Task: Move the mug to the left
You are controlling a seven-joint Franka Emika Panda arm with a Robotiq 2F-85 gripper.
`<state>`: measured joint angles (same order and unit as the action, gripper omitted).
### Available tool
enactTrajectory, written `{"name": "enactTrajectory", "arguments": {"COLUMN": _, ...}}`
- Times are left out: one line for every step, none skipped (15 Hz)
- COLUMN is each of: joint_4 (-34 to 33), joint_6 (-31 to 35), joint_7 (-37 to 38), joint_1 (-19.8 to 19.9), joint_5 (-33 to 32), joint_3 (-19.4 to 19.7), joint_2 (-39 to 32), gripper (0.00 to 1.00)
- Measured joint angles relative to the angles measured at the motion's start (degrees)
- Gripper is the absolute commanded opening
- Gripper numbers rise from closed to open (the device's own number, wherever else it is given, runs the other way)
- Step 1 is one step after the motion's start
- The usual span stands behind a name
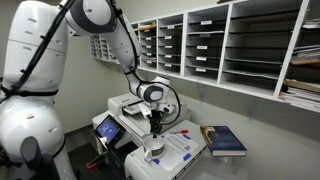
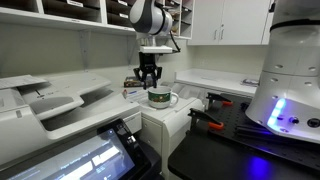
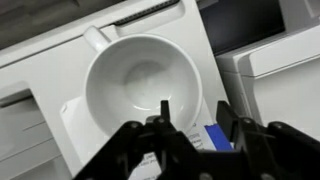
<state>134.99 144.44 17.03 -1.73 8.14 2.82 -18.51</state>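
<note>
The mug [image 1: 152, 151] is small, round and white-grey. It stands on a white sheet on top of a white machine and also shows in an exterior view [image 2: 158, 98]. In the wrist view the mug [image 3: 135, 85] fills the middle, with its handle pointing to the upper left. My gripper [image 1: 155, 129] hangs just above the mug in both exterior views [image 2: 149, 80]. In the wrist view the gripper [image 3: 195, 110] is open and empty. One finger is over the mug's near rim and the other is outside it.
A blue book [image 1: 225, 140] lies on the counter beside the machine; a piece of blue tape on the white sheet shows in the wrist view [image 3: 215, 135]. Wall shelves [image 1: 230, 45] hang behind. A large printer [image 2: 50, 100], a screen [image 2: 85, 160] and red-handled clamps [image 2: 205, 118] are nearby.
</note>
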Motion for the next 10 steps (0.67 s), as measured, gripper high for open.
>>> {"name": "enactTrajectory", "arguments": {"joint_4": 0.2, "joint_6": -1.5, "joint_7": -1.3, "joint_1": 0.3, "joint_5": 0.0, "joint_3": 0.0, "joint_2": 1.7, "gripper": 0.95}}
{"name": "enactTrajectory", "arguments": {"joint_4": 0.6, "joint_6": -3.9, "joint_7": -2.9, "joint_1": 0.8, "joint_5": 0.0, "joint_3": 0.0, "joint_2": 3.9, "gripper": 0.99}}
{"name": "enactTrajectory", "arguments": {"joint_4": 0.9, "joint_6": -6.9, "joint_7": -5.1, "joint_1": 1.6, "joint_5": 0.0, "joint_3": 0.0, "joint_2": 6.6, "gripper": 1.00}}
{"name": "enactTrajectory", "arguments": {"joint_4": 1.3, "joint_6": -10.1, "joint_7": -7.4, "joint_1": 2.4, "joint_5": -0.2, "joint_3": 0.2, "joint_2": 9.6, "gripper": 1.00}}
{"name": "enactTrajectory", "arguments": {"joint_4": 1.6, "joint_6": -13.3, "joint_7": -9.4, "joint_1": 3.3, "joint_5": -0.8, "joint_3": 0.6, "joint_2": 12.7, "gripper": 1.00}}
{"name": "enactTrajectory", "arguments": {"joint_4": 2.0, "joint_6": -16.1, "joint_7": -11.3, "joint_1": 4.0, "joint_5": -1.6, "joint_3": 1.1, "joint_2": 15.9, "gripper": 1.00}}
{"name": "enactTrajectory", "arguments": {"joint_4": 2.4, "joint_6": -18.5, "joint_7": -13.0, "joint_1": 4.7, "joint_5": -2.4, "joint_3": 1.6, "joint_2": 18.9, "gripper": 1.00}}
{"name": "enactTrajectory", "arguments": {"joint_4": 2.7, "joint_6": -20.6, "joint_7": -14.8, "joint_1": 5.4, "joint_5": -3.0, "joint_3": 1.9, "joint_2": 21.6, "gripper": 1.00}}
{"name": "enactTrajectory", "arguments": {"joint_4": 3.0, "joint_6": -22.1, "joint_7": -16.4, "joint_1": 5.9, "joint_5": -3.6, "joint_3": 2.3, "joint_2": 24.1, "gripper": 1.00}}
{"name": "enactTrajectory", "arguments": {"joint_4": 3.4, "joint_6": -22.7, "joint_7": -18.1, "joint_1": 6.2, "joint_5": -3.8, "joint_3": 2.5, "joint_2": 26.0, "gripper": 1.00}}
